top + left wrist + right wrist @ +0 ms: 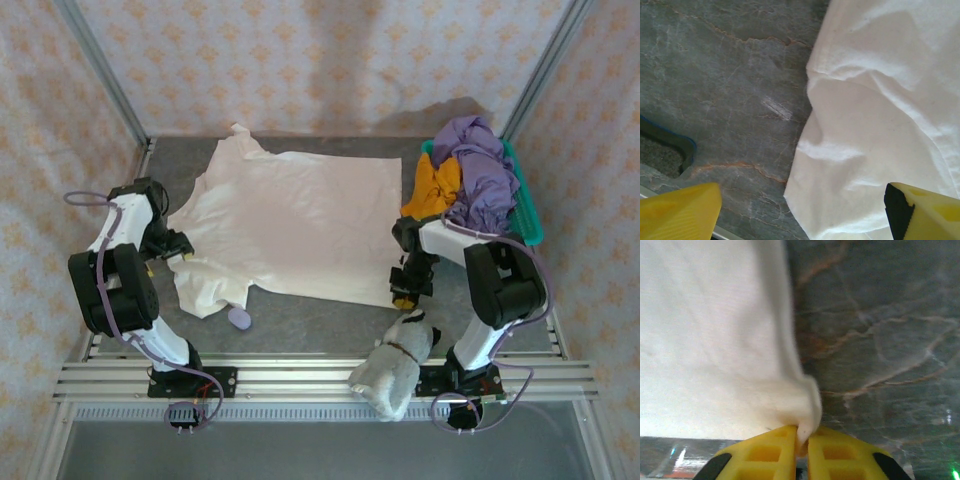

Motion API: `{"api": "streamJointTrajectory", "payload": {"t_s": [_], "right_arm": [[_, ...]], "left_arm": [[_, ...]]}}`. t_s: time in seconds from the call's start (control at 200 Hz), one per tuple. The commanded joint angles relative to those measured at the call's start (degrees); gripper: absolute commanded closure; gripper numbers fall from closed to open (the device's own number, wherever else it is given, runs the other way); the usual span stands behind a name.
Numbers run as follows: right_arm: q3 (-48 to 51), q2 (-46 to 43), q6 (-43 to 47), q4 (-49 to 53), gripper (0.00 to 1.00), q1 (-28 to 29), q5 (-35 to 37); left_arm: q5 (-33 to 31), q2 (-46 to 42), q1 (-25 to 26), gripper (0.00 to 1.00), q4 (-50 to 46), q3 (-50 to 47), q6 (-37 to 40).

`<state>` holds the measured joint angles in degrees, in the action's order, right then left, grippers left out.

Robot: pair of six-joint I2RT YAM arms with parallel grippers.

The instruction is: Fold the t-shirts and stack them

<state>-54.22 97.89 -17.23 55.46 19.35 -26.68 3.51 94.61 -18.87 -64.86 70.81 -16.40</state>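
1. A cream-white soft cloth t-shirt [300,215] lies spread flat across the middle of the grey marbled tabletop [330,322]. Its sleeves are on the left and its straight hem is on the right.
2. The right gripper [802,437] has its yellow fingers pressed together on the near right corner of the hem. A small rounded fold of cloth is bunched between the tips, and bare stone lies just to the right of that edge.
3. The left gripper [800,215] is spread wide at the shirt's left edge. One yellow finger is over bare table and the other over cloth. Whether either touches cannot be told.
4. A teal plastic basket [531,226] sits at the far right corner, heaped with a crumpled purple shirt [485,170] and an orange shirt [436,186]. Only a narrow strip of table separates it from the hem, and the right arm stands in that strip.
5. Along the near edge, a grey-white plush toy [400,365] lies against the metal rail beside the right arm's base. A small lilac object [240,318] rests just beside the near left sleeve.
6. Open table remains in the near strip between those two things, and in a thin band beyond the shirt's far edge.
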Motion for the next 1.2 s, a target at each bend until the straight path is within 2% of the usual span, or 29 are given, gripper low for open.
{"api": "streamJointTrajectory", "payload": {"t_s": [0.0, 0.08, 0.295, 0.541, 0.776, 0.946, 1.081, 1.191], "right_arm": [[-1.6, 0.5, 0.8, -1.6, 0.93, 0.2, 1.2], [-2.2, -0.3, 0.9, -0.6, 1.0, 0.2, 1.0], [-4.4, -4.0, 0.4, 1.4, 1.0, 0.2, 3.0], [-3.1, -8.9, -0.7, 1.1, 1.0, 0.2, 3.9], [-4.4, -11.8, 0.4, 2.5, 1.0, 0.2, 4.0], [-5.5, -11.7, 0.5, 2.2, 1.0, 0.2, 3.3], [-5.6, -11.6, 0.2, 1.8, 1.0, 0.2, 2.9], [-5.6, -11.5, 0.0, 1.5, 1.0, 0.2, 2.8]], "left_arm": [[-1.8, -1.8, -1.2, 0.13, -1.6, 0.3, 1.4], [-2.1, -2.0, -1.5, 0.13, -2.2, 1.1, 1.7], [-3.4, -2.8, -2.8, 0.17, -3.0, 1.6, 2.9], [-0.1, -1.0, -3.8, 0.23, -2.3, 3.3, 3.6], [4.0, 5.2, -5.3, 0.31, 0.5, 6.6, 4.5], [3.7, 11.4, -6.7, 0.35, -0.9, 11.3, 6.7], [8.0, 13.9, -7.6, 0.38, 0.2, 11.0, 7.7], [8.4, 15.9, -7.7, 0.41, 1.3, 9.5, 7.1]]}}
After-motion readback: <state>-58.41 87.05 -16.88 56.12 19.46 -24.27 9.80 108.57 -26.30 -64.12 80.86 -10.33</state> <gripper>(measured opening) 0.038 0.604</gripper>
